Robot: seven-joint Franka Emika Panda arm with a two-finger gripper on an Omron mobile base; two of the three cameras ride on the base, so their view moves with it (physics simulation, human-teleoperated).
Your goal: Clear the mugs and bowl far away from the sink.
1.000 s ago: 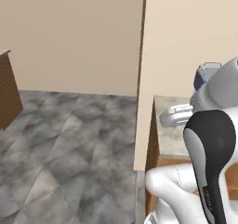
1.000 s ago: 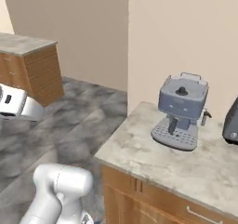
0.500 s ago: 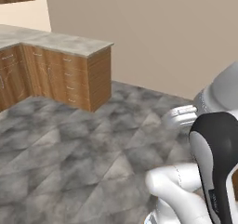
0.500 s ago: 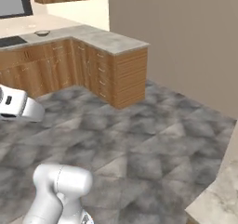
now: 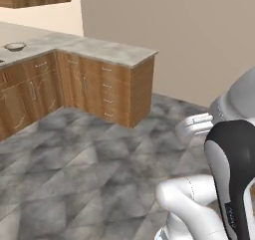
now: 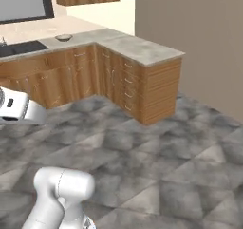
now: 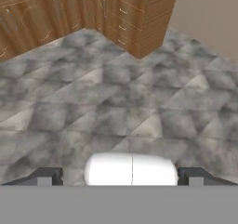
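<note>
The claw (image 7: 120, 175) stands apart and empty, and far ahead on the bench (image 6: 137, 49) the bowl (image 6: 63, 37) looks light and stiff, best gripped at its rim.

L-shaped wooden cabinets (image 6: 142, 88), grey stone counter (image 5: 99, 50), marbled grey floor (image 7: 121, 102)

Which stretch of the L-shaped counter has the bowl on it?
The stretch along the wall, the one with the sink: the bowl sits there between sink and corner. The other stretch juts out into the room.
</note>
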